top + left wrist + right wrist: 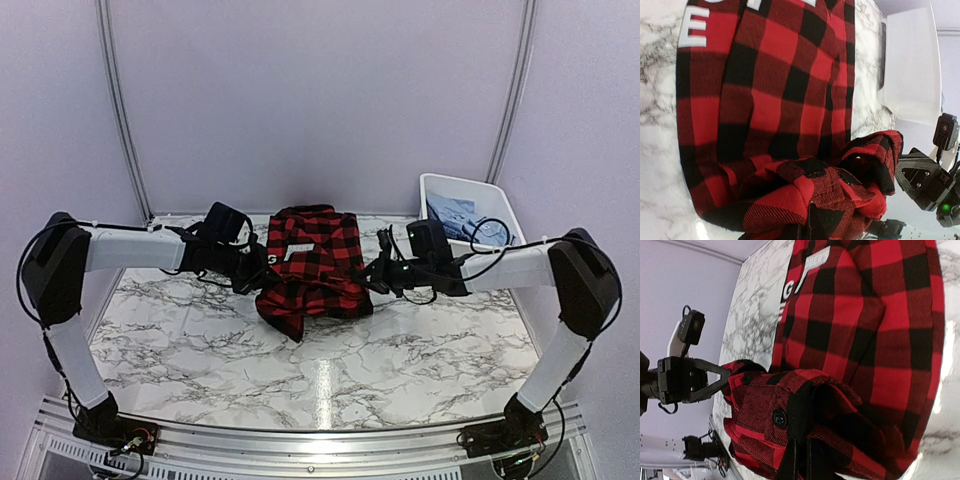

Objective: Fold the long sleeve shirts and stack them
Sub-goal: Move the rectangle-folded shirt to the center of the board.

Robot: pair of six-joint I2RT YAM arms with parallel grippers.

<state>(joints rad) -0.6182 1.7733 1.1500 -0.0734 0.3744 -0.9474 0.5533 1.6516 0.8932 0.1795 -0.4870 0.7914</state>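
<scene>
Marble table [200, 345]; left gripper [260, 273], right gripper [375, 277] pinching shirt [315, 262] (opposite edges).

- We see a plain, pale lilac wall [320, 90] closing in the back and both sides.
- Two grey metal poles rise at the rear corners, a left pole [118, 110] and a right pole [512, 90].
- The table [200, 350] has a glossy white marble-patterned top with grey veins.
- A ribbed aluminium rail [320, 432] runs along its near edge.
- We find the light soft and even, with one bright streak [322, 385] reflecting off the tabletop.
</scene>
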